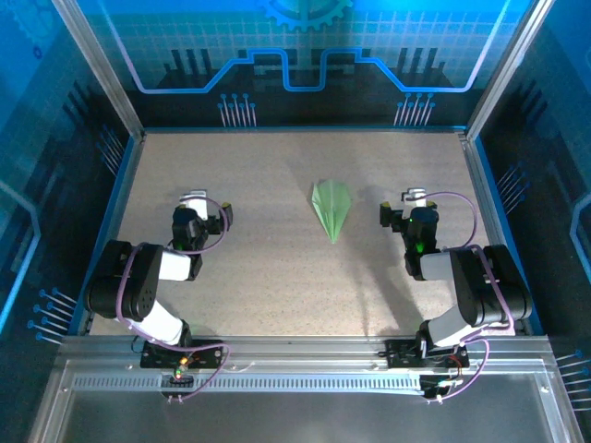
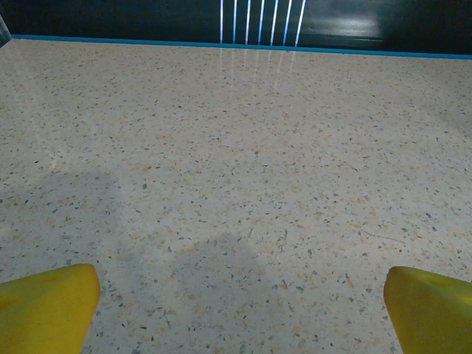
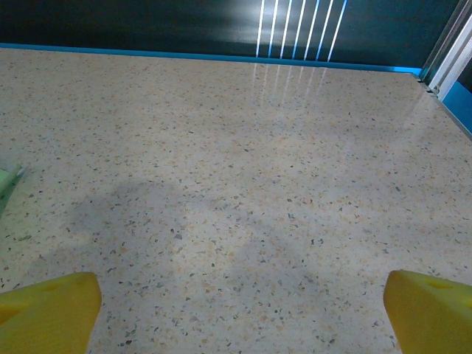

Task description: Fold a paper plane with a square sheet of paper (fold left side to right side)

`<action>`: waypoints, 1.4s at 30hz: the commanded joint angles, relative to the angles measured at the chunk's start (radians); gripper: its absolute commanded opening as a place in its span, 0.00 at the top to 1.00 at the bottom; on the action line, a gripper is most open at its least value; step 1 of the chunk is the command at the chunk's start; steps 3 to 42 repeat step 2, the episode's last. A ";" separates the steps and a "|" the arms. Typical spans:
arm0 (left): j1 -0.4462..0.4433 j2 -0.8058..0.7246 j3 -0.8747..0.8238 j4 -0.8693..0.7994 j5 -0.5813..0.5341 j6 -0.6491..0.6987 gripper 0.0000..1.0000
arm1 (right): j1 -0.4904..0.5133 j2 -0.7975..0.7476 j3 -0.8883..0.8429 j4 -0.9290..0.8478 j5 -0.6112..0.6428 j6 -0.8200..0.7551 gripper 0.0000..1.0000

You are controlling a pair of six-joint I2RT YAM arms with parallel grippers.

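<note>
The pale green sheet of paper lies folded into a slim, pointed paper plane [image 1: 331, 209] in the middle of the table, its tip pointing toward the near edge. My left gripper [image 1: 194, 198] rests well to the left of it, open, with bare table between its yellow fingertips [image 2: 51, 306]. My right gripper [image 1: 414, 197] sits to the right of the plane, also open with nothing between its yellow fingertips [image 3: 428, 310]. In the right wrist view a sliver of the paper plane [image 3: 6, 184] shows at the left edge. Neither gripper touches the paper.
The speckled beige table [image 1: 277, 268] is bounded by a blue rim and dark back wall [image 1: 295, 101], with metal frame posts at the back corners. A metal rail [image 1: 295, 355] runs along the near edge by the arm bases.
</note>
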 commanded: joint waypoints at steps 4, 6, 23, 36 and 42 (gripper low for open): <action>0.013 -0.014 0.004 0.003 -0.012 -0.007 0.00 | 0.013 0.007 0.012 0.014 0.013 -0.015 0.01; 0.013 -0.014 0.004 0.003 -0.012 -0.007 0.00 | 0.013 0.007 0.012 0.014 0.013 -0.015 0.01; 0.013 -0.014 0.004 0.003 -0.012 -0.007 0.00 | 0.013 0.007 0.012 0.014 0.013 -0.015 0.01; 0.013 -0.014 0.004 0.003 -0.012 -0.007 0.00 | 0.013 0.007 0.012 0.014 0.013 -0.015 0.01; 0.013 -0.014 0.004 0.003 -0.012 -0.007 0.00 | 0.013 0.007 0.012 0.014 0.013 -0.015 0.01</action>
